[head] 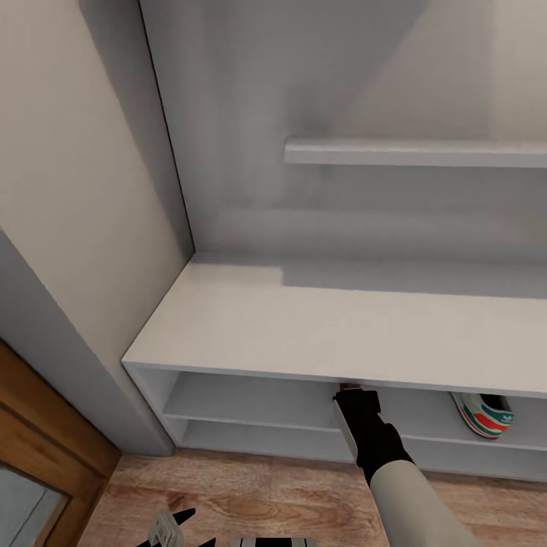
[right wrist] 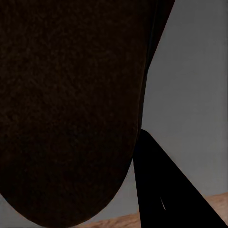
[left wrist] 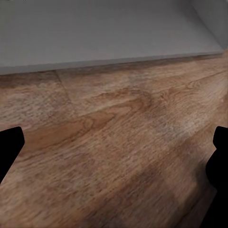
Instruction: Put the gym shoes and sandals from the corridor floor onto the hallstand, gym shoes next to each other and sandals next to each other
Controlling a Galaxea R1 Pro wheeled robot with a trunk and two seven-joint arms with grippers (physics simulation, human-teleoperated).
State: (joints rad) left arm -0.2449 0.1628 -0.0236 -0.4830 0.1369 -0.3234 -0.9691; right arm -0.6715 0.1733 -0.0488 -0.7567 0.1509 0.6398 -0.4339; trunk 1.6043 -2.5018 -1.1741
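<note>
The right gripper (head: 351, 396) reaches under the flat top of the hallstand (head: 319, 334) at its upper shelf level, clamped on 1 sandal (right wrist: 66, 109), whose dark brown insole runs lengthwise along the fingers, rounded end nearest the camera. 1 gym shoe (head: 485, 414) sits on that shelf to the right, heel outward. The left gripper (left wrist: 114, 156) hangs spread apart over the corridor floor (left wrist: 118, 142).

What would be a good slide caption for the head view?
Right gripper reaches under the white hallstand top, beside a gym shoe already on its shelf.
</note>
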